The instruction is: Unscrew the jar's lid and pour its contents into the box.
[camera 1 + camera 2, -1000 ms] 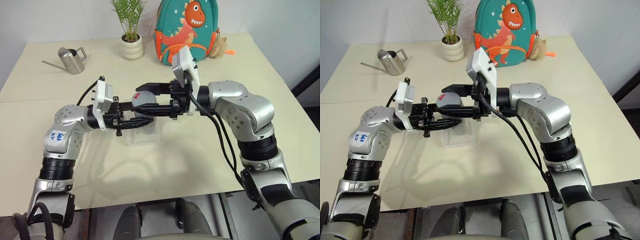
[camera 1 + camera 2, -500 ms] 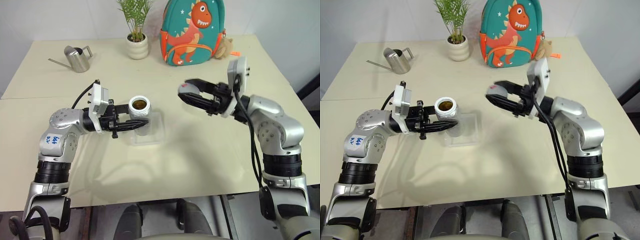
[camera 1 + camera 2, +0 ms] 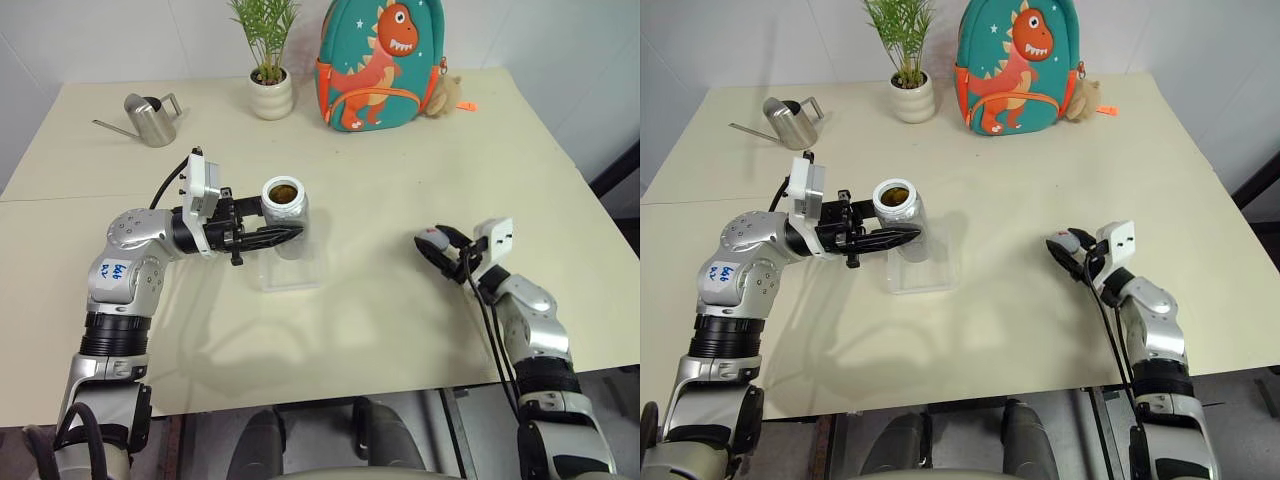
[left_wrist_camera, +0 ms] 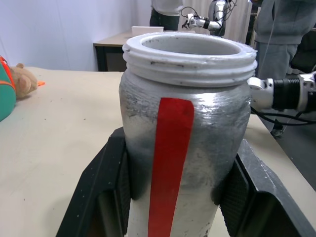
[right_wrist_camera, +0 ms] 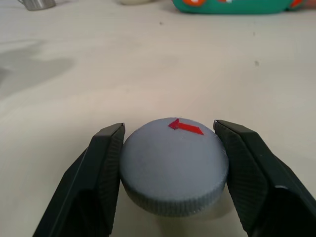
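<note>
The jar [image 3: 284, 205] is silvery with a red band [image 4: 170, 163]. It stands upright in the air, and my left gripper [image 3: 288, 232] is shut on its body. Its mouth is uncovered and brown contents [image 3: 283, 192] show inside. Right under it on the table lies the clear plastic box [image 3: 290, 283]. Far to the right, my right gripper [image 3: 435, 245] is down at the table top. The grey lid [image 5: 174, 165] with its red mark rests on the table between the fingers [image 5: 106, 168], which hug it on both sides.
At the back of the table stand a steel watering can [image 3: 150, 118], a white plant pot [image 3: 270, 97] and a green dinosaur backpack [image 3: 378, 62] with a small plush toy [image 3: 440, 95]. The table's right edge lies well beyond my right gripper. People stand in the background of the left wrist view.
My right gripper left the jar with the lid, swung to the right and sank to the table. My left gripper kept the jar in place above the box.
</note>
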Tool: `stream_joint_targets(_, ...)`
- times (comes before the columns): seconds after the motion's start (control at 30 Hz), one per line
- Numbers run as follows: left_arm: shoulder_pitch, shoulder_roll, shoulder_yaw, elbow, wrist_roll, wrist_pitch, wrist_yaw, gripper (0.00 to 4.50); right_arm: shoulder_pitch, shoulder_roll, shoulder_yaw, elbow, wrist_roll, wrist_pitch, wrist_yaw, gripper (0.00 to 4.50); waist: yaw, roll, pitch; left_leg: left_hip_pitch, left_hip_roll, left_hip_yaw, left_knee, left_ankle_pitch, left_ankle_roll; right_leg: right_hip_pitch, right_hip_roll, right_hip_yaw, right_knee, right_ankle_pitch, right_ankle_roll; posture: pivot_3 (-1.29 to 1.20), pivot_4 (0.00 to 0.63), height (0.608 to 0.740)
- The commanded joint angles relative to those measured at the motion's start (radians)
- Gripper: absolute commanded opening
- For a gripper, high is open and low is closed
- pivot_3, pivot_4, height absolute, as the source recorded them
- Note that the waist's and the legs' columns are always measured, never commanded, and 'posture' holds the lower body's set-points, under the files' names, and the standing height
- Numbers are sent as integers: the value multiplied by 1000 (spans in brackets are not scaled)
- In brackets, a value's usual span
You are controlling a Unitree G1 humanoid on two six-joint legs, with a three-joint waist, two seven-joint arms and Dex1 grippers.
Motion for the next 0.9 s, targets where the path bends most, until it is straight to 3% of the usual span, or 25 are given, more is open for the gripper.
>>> stream_joint_targets(0.03, -30, 10, 17, 4, 1, -10, -1, 1877, 18, -18, -39, -81, 34, 3, 10, 3906, 1, 0, 0, 0, 0, 0, 0, 0, 0, 0, 0, 0, 0, 0, 0, 0, 150, 740)
stream_joint_targets(0.1, -41, 7, 17, 24, 16, -29, 8, 1877, 28, -32, -60, -137, 65, 43, 9, 4484, 2, 0, 0, 1, 0, 0, 0, 0, 0, 0, 0, 0, 0, 0, 0, 0, 150, 740)
stream_joint_targets(0.27, -106, 11, 20, 83, 19, -20, -1, 1877, 58, -126, -45, -446, 168, 233, 55, 4484, 5, 1, 1, 0, 0, 0, 1, 0, 0, 0, 0, 0, 1, 0, 0, 0, 150, 740)
stream_joint_targets(0.43, -170, 56, 32, 186, 67, -72, -24, 1877, 39, -276, 54, -755, 302, 530, 128, 4484, 3, 1, 1, 1, 0, 0, 0, 0, 0, 1, 1, 0, 0, 0, 0, 0, 150, 740)
stream_joint_targets(0.67, -245, 109, -10, 275, 232, -134, 97, 1877, -38, -251, 128, -850, 295, 598, 77, 4484, 9, 1, 1, 0, 1, 0, 1, -1, 0, 1, 0, 0, -1, 0, 0, 0, 150, 740)
stream_joint_targets(0.9, -237, 101, -105, 353, 686, -741, 545, 1877, -3, -237, 128, -847, 273, 584, 70, 4484, 31, 1, 1, -1, 1, 0, 1, -1, 0, 1, 0, -1, -3, 1, 1, 0, 150, 740)
